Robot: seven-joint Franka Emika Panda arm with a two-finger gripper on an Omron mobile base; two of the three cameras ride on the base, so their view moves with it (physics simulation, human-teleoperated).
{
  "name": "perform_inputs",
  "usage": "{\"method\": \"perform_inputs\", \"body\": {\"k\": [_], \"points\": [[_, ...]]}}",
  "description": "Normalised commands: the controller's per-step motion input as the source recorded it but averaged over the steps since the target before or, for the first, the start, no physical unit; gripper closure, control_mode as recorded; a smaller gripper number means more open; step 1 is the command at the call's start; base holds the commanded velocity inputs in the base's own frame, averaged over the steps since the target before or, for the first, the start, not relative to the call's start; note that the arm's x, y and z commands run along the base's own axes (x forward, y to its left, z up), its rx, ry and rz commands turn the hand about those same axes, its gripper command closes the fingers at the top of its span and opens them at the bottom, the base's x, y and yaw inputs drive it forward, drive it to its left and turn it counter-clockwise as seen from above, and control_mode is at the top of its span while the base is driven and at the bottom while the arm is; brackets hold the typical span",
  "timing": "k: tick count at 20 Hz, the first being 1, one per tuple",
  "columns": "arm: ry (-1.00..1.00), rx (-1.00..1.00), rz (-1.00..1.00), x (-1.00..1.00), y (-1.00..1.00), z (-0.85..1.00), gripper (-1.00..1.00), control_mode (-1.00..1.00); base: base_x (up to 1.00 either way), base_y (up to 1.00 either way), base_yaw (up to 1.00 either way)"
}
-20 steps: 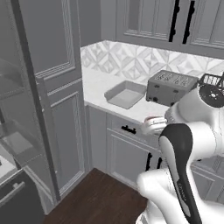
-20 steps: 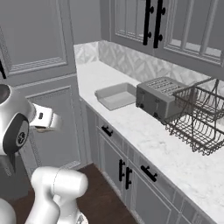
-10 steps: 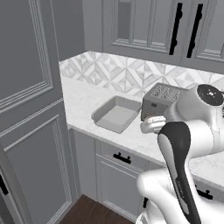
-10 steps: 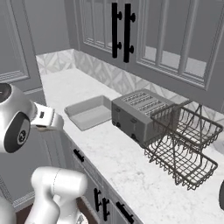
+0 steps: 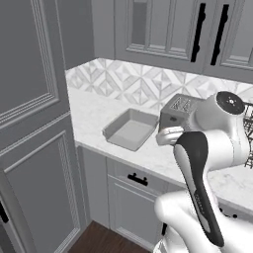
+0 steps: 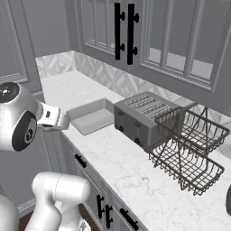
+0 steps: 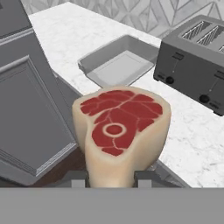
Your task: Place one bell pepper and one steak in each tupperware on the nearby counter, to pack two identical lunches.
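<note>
White marble counter under grey cabinets, carrying tupperware, toaster, wire rack. Bare front edge beside toaster. Gripper clamped on steak.

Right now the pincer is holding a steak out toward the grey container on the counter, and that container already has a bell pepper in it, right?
Not quite. The pincer does hold the steak, but the grey container on the counter is empty: no bell pepper in it. The hand view looks straight into it.
</note>
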Motion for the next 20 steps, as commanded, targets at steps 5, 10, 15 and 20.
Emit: {"method": "perform_inputs", "body": {"k": [5, 10, 15, 20], "points": [[0.04, 0.00, 0.00, 1.00, 0.00, 0.00, 1.00, -1.00, 0.00, 0.00, 0.00], [0.01, -0.02, 0.00, 1.00, 0.00, -0.06, 1.00, -1.00, 0.00, 0.00, 0.00], [0.05, -0.11, 0.00, 1.00, 0.00, -0.19, 1.00, -1.00, 0.00, 0.00, 0.00], [0.12, -0.04, 0.00, 1.00, 0.02, -0.45, 1.00, -1.00, 0.00, 0.00, 0.00]]}}
